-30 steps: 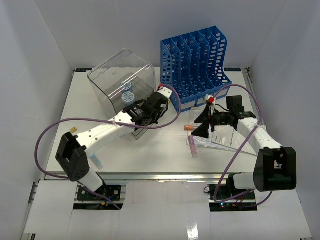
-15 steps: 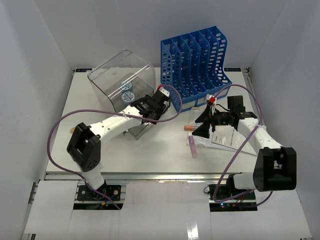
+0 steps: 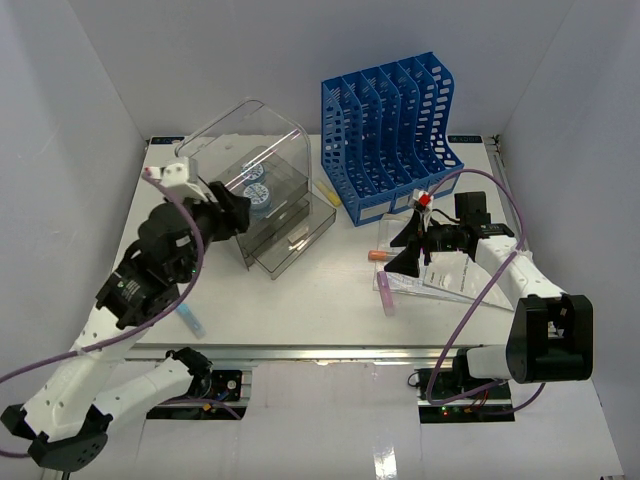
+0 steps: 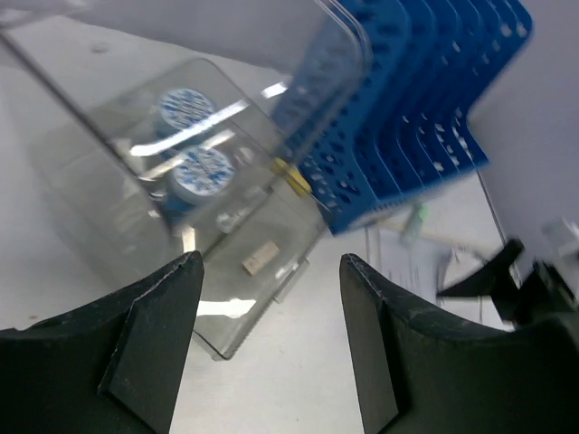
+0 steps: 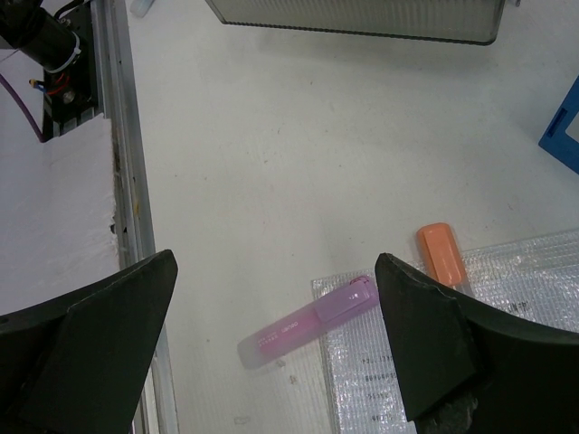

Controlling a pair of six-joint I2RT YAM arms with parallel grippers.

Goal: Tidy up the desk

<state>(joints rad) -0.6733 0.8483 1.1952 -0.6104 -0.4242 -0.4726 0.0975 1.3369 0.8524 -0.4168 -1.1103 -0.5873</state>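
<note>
The white desk (image 3: 330,300) holds a clear plastic drawer box (image 3: 245,180) at the back left, its lower drawer (image 3: 292,238) pulled out. My left gripper (image 3: 228,215) is open and empty, raised above and left of the box. In the left wrist view my left gripper (image 4: 270,264) looks down on the drawer (image 4: 258,289), which holds a small beige piece (image 4: 261,259). My right gripper (image 3: 402,246) is open and empty, low over a pink highlighter (image 3: 385,294) and an orange highlighter (image 3: 378,256). Both show in the right wrist view, pink (image 5: 308,324) and orange (image 5: 441,253), below my right gripper (image 5: 276,262).
A blue slotted file rack (image 3: 390,125) stands at the back. Two blue-topped rolls (image 4: 194,172) sit inside the box. A yellow item (image 3: 328,195) lies by the rack. A bubble-wrap sleeve with paper (image 3: 450,275) lies under the right arm. A blue highlighter (image 3: 190,320) lies near the front rail (image 5: 122,181).
My left arm has pulled away from the drawer front, rising up and back to the left. The drawer now stands open and uncovered. The right arm has not moved.
</note>
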